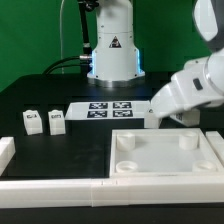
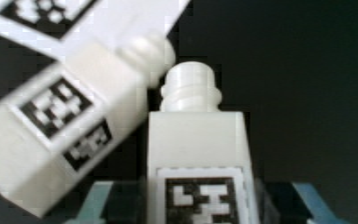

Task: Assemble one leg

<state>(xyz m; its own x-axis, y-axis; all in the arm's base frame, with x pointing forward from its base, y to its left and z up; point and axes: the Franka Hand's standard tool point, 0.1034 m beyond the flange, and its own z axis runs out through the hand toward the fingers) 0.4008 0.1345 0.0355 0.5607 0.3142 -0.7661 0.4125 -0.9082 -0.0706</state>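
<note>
In the wrist view a white leg (image 2: 197, 140) with a round peg end and a tag on its face stands between my gripper's (image 2: 197, 203) two fingers (image 2: 105, 197). The jaws are closed on the leg. A second leg (image 2: 69, 108) lies slanted right beside it, touching or nearly so. In the exterior view my gripper (image 1: 163, 115) is low over the table near the marker board's right end, and the arm partly hides both of these legs. Two more legs (image 1: 33, 122) (image 1: 57, 122) stand at the exterior view's left.
The marker board (image 1: 108, 108) lies mid-table and shows in the wrist view (image 2: 51, 15). The large white tray-like part (image 1: 166, 170) with corner sockets lies in front of the gripper. A white rail (image 1: 50, 190) runs along the front edge. The robot base (image 1: 112, 55) stands behind.
</note>
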